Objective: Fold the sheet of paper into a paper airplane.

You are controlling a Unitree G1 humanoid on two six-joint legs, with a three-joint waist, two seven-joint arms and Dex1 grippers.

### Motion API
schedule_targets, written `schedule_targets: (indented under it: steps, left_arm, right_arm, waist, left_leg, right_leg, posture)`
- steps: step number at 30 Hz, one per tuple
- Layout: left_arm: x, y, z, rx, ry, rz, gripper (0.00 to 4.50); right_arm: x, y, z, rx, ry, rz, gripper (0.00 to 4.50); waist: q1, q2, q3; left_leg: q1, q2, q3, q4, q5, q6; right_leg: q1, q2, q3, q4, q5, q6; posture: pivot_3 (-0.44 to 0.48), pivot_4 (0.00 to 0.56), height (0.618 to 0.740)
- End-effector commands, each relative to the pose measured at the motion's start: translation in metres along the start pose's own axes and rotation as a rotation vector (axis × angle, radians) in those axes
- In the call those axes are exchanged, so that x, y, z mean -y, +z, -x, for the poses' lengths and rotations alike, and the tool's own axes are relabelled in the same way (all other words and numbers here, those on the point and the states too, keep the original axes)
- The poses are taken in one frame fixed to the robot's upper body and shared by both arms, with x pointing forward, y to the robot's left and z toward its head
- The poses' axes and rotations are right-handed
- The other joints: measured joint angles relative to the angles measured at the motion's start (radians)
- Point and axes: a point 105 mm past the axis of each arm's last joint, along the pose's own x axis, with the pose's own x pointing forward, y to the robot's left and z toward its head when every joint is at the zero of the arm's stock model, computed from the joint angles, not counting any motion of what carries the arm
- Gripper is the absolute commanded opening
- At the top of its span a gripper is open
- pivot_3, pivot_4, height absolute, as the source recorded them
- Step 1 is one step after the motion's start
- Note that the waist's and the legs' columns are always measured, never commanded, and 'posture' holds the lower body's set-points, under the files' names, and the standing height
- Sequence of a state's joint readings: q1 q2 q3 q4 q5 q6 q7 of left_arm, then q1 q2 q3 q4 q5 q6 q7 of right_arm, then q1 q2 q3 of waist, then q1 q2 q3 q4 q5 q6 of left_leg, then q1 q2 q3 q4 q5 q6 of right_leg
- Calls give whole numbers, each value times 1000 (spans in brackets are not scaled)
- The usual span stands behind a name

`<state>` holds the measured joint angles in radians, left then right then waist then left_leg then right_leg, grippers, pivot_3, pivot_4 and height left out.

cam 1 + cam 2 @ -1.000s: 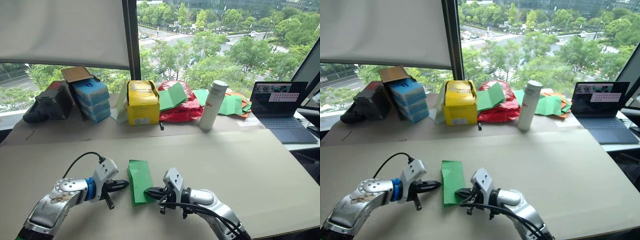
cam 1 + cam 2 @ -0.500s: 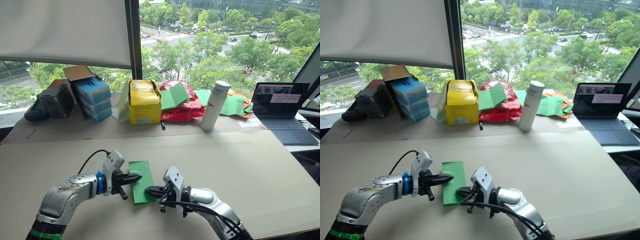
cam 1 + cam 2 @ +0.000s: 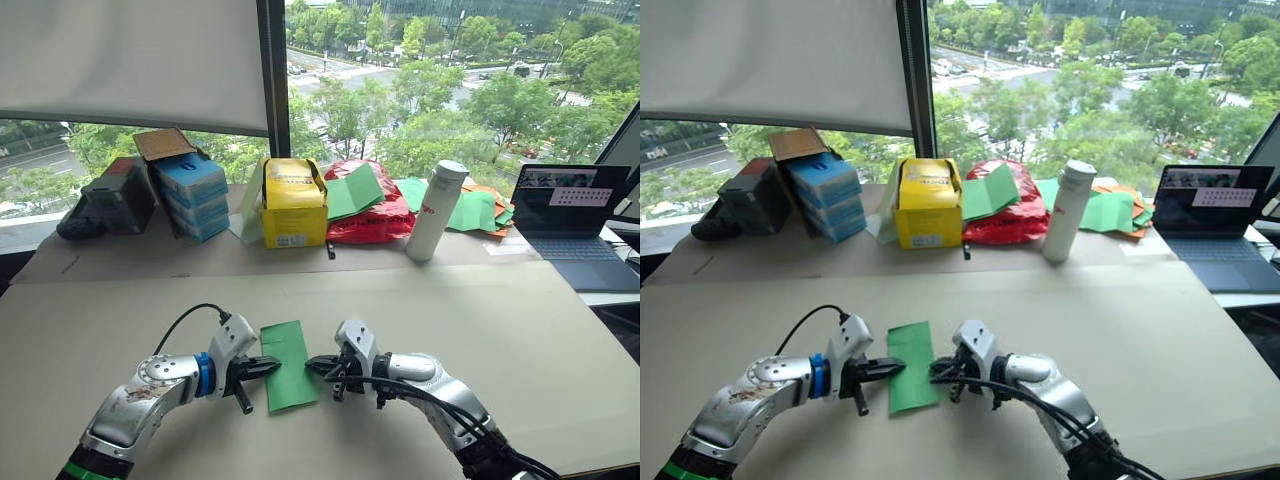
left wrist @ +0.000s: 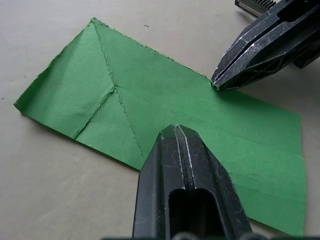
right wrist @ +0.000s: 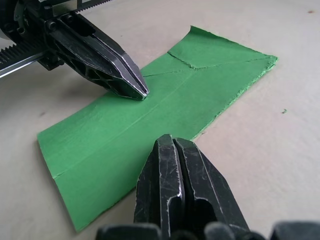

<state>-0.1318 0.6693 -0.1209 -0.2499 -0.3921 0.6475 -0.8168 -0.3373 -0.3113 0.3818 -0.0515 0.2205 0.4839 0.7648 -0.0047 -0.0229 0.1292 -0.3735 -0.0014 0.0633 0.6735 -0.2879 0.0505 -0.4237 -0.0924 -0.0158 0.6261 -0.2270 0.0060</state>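
Lying flat near the desk's (image 3: 500,330) front edge, the sheet of paper (image 3: 290,350) is folded into a long strip. The left gripper (image 3: 268,368) and right gripper (image 3: 316,365), fingers pressed together and holding nothing, touch its opposite long edges.

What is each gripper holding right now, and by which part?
Nothing is held. The paper lies flat on the table. The left gripper and right gripper are both shut, tips at its opposite long edges.
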Motion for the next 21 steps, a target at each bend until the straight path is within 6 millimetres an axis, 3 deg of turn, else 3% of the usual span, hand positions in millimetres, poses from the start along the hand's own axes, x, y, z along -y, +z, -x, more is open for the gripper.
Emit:
schedule_targets:
  steps: [1,8,21]
  left_arm:
    - [2,-19,-2,-62,6,28,0]
    - [3,-18,-2,-53,17,28,0]
    - [5,-19,-2,-47,22,31,0]
  right_arm:
    - [5,5,-1,29,15,-3,51]
    - [8,13,-5,59,46,6,51]
    - [34,20,-35,23,24,63,51]
  waist:
    - [0,0,0]
    - [-5,1,0]
    - [-12,1,1]
  left_leg:
    - [0,0,0,0,0,0]
    - [0,0,0,0,0,0]
    - [1,0,0,0,0,0]
  right_leg:
    - [0,0,0,0,0,0]
    - [0,0,0,0,0,0]
    - [0,0,0,1,0,0]
  posture:
    - [0,150,740]
    - [0,150,740]
    - [0,150,740]
